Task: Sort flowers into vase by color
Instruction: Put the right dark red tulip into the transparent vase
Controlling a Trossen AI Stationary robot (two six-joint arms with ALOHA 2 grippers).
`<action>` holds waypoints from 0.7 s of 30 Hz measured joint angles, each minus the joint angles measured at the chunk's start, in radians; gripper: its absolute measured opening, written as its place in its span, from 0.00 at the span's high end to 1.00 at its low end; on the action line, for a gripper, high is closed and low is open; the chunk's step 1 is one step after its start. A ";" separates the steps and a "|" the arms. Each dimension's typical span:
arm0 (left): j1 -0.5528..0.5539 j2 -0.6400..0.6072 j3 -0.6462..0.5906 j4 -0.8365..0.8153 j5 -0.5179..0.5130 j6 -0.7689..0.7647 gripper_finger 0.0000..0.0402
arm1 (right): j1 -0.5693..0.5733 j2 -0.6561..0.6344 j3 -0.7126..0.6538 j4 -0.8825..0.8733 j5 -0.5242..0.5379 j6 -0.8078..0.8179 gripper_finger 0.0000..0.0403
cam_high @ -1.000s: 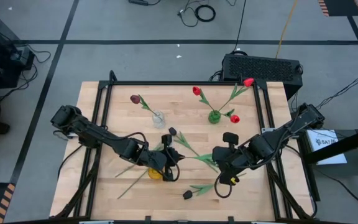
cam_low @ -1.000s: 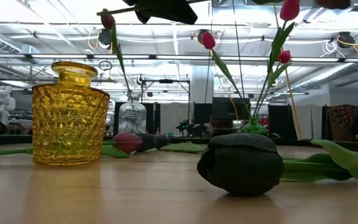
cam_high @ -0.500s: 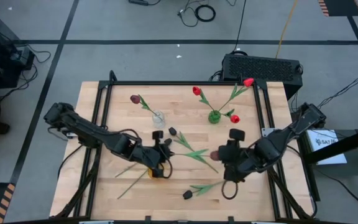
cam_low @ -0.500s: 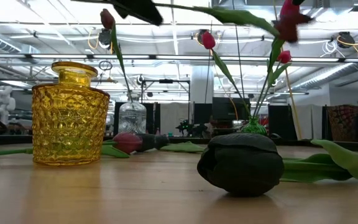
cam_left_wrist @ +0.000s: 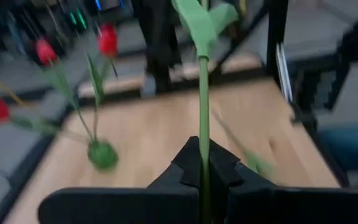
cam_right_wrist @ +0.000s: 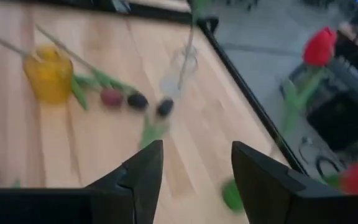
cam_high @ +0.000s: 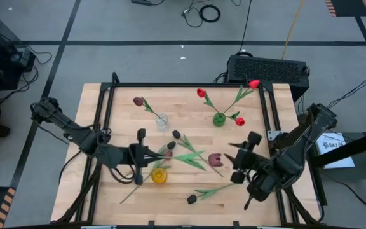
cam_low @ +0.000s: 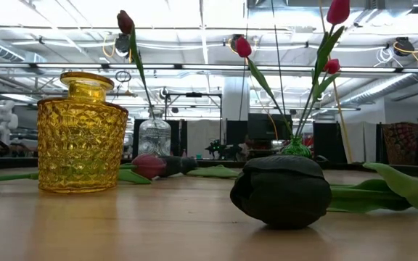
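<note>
My left gripper (cam_high: 149, 154) is over the table's middle left, shut on a tulip whose leaves (cam_high: 188, 155) and maroon head (cam_high: 215, 159) reach toward the right. My right gripper (cam_high: 240, 159) is open just right of that head and touches nothing. The yellow vase (cam_high: 159, 176) holds no flowers. A clear vase (cam_high: 162, 121) holds one maroon tulip (cam_high: 138, 101). A green vase (cam_high: 218, 119) holds three red tulips. A black-headed tulip (cam_low: 285, 190) and other dark ones (cam_high: 176, 135) lie flat on the table. My left gripper pinches the tulip's thin green stem (cam_left_wrist: 204, 163) near its lower end between its two fingers. It comes about level from the table's left, and the stem runs forward out of the fingers in line with them. The tulip is lifted clear of the table, head toward the right.
Loose stems (cam_high: 129, 191) lie near the table's near-left part, by the yellow vase. The black tulip's stem and leaf (cam_high: 211, 189) lie near the right gripper. A dark frame (cam_high: 107, 102) borders the wooden top. Bare wood shows at the far left.
My left gripper has moved toward the table's left edge, drawing the tulip with it. My right gripper has backed away from the tulip's head and mostly upward. The tulip has left the top of the low view.
</note>
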 joint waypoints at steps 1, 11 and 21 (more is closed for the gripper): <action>0.000 0.000 -0.003 0.047 -0.009 0.019 1.00 | 0.000 0.000 -0.036 0.084 0.024 -0.030 0.55; 0.062 0.150 -0.036 0.570 0.032 0.190 1.00 | -0.123 0.002 -0.261 1.197 -0.102 -0.778 0.55; 0.064 0.281 -0.036 0.815 0.078 0.259 1.00 | -0.167 0.002 -0.316 1.766 -0.275 -1.139 0.55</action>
